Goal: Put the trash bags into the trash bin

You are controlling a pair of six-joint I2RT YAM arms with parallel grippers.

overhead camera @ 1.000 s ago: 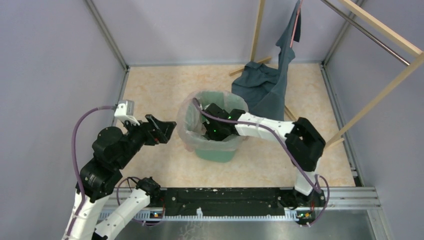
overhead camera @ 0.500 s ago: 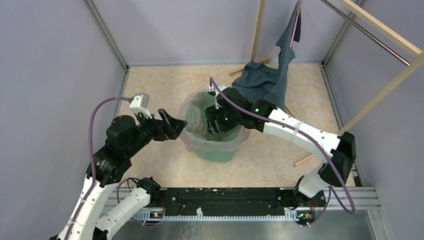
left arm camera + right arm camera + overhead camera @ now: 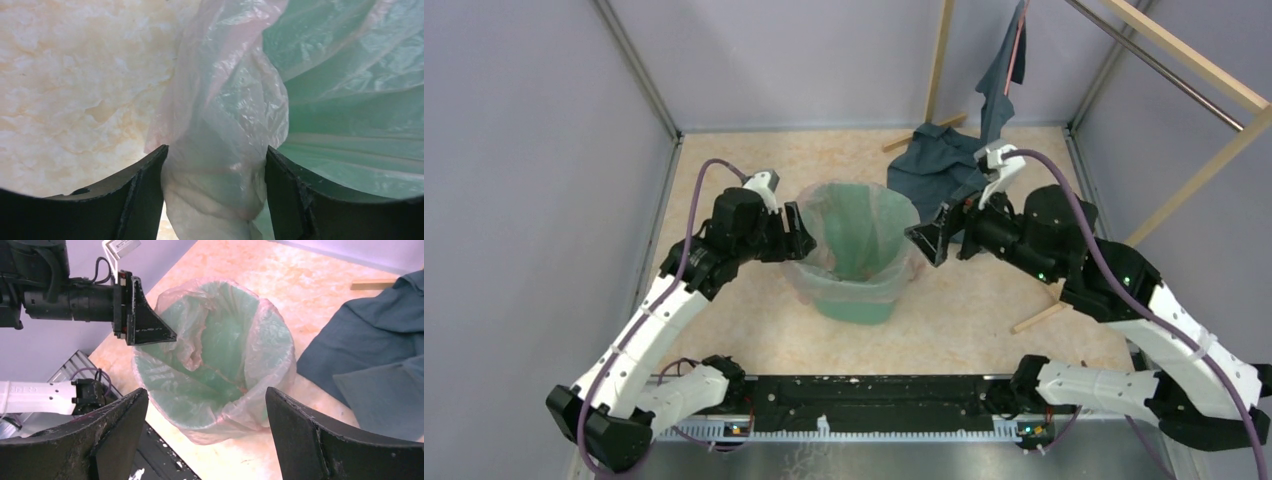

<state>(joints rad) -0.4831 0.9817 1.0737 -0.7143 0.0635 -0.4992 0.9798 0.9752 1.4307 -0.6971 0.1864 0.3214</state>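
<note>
The mint-green trash bin stands upright mid-floor. The pale-pink trash bag lines it, its film folded out over the rim. My left gripper is at the bin's left rim, jaws apart, with a bunch of bag film between the fingers; green bin wall shows through the film. My right gripper is open and empty, just outside the right rim. Its wrist view looks down at the lined bin, the bag and the left gripper's finger; its own jaws are wide apart.
A dark blue-grey cloth lies behind the bin on the right and hangs from a wooden rack; it also shows in the right wrist view. Grey walls enclose the floor. A black rail runs along the near edge.
My right gripper came up out of the bin and moved to outside its right rim. My left gripper moved right to the left rim, around the bag film.
</note>
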